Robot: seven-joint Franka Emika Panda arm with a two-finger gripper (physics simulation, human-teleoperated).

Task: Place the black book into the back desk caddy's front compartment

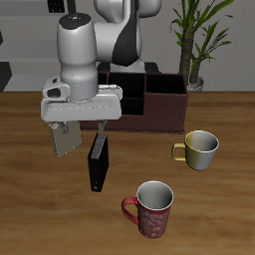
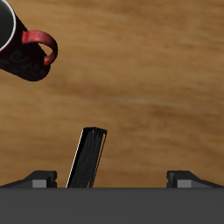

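The black book (image 1: 97, 165) stands upright on its edge on the wooden table, a little in front of the back desk caddy (image 1: 151, 98). The caddy is a low dark reddish-brown box with black compartments, partly hidden behind the arm. My gripper (image 1: 80, 127) hovers just above the book with its fingers wide apart, holding nothing. In the wrist view the black book (image 2: 87, 158) lies below the open gripper (image 2: 112, 179), closer to one fingertip (image 2: 38, 178) than to the other.
A grey speckled book (image 1: 65, 138) stands beside the gripper. A red mug (image 1: 151, 208) (image 2: 21, 42) sits near the table's front edge and a yellowish mug (image 1: 199, 148) stands beside the caddy. A potted plant (image 1: 195, 40) is at the back.
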